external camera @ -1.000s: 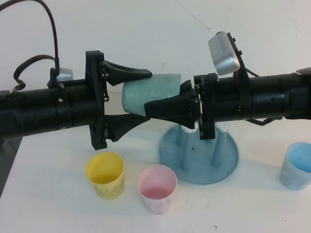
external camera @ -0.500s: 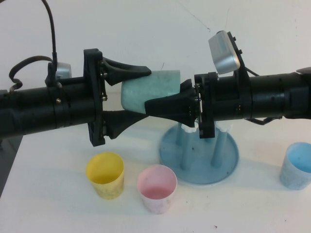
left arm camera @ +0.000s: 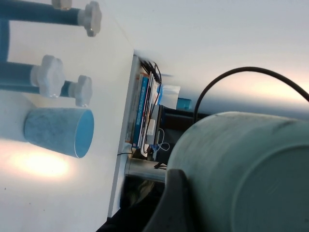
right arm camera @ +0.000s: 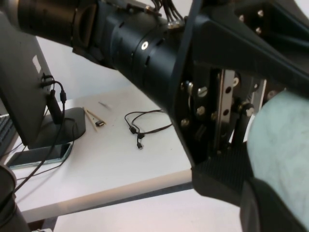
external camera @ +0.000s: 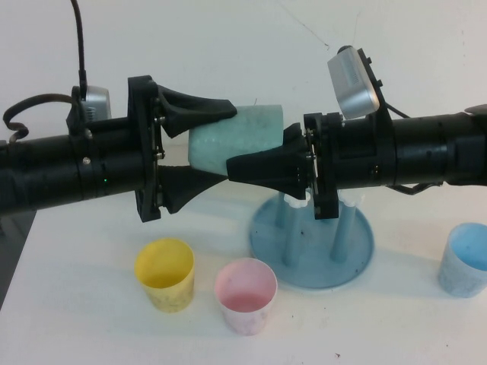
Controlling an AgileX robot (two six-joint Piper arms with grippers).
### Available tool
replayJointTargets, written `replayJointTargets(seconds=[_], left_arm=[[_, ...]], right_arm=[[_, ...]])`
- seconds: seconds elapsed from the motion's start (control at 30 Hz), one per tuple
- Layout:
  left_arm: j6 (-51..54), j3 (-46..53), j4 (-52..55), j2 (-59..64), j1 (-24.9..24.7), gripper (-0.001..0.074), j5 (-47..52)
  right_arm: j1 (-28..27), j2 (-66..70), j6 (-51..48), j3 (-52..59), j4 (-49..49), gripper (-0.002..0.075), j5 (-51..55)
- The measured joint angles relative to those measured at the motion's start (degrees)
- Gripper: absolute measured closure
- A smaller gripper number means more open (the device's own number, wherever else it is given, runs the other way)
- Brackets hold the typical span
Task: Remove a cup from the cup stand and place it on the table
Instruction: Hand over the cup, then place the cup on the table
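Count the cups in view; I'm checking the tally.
4: mint-green cup mid-air between left claw and right claw; yellow cup, pink cup, blue cup on table.

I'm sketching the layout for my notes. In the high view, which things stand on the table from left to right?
Yellow cup → pink cup → the cup stand → light blue cup. Above them, the left claw and the right claw meet at the cup, held sideways in the air.

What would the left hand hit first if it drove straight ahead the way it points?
Likely the right hand, facing it from the other side of the mint cup that the left hand already straddles; depth is uncertain.
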Motion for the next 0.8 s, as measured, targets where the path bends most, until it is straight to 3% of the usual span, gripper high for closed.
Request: replayJointTargets(seconds=[0.27, 0.47, 0.6, 0.8], left_arm=[[4.89, 0.0, 2.43, 0.13, -0.51, 0.0055, 3.56], [7.83, 0.0, 2.98, 0.13, 5.36, 0.0084, 9.63], [11.16, 0.0, 2.98, 0.13, 11.59, 0.0206, 10.95], [23.45, 0.0, 6.4, -1.12, 16.75, 0.0638, 10.95]], right_arm=[[0.19, 0.0, 0.56, -0.12, -0.1, 0.0694, 0.27], [-2.95, -2.08, 4.86, -0.12, -4.47, 0.0694, 0.39], [-5.75, -5.67, 10.75, -0.12, -11.76, 0.0695, 0.28], [-6.17, -14.83, 23.45, -0.12, -33.02, 0.0695, 1.43]])
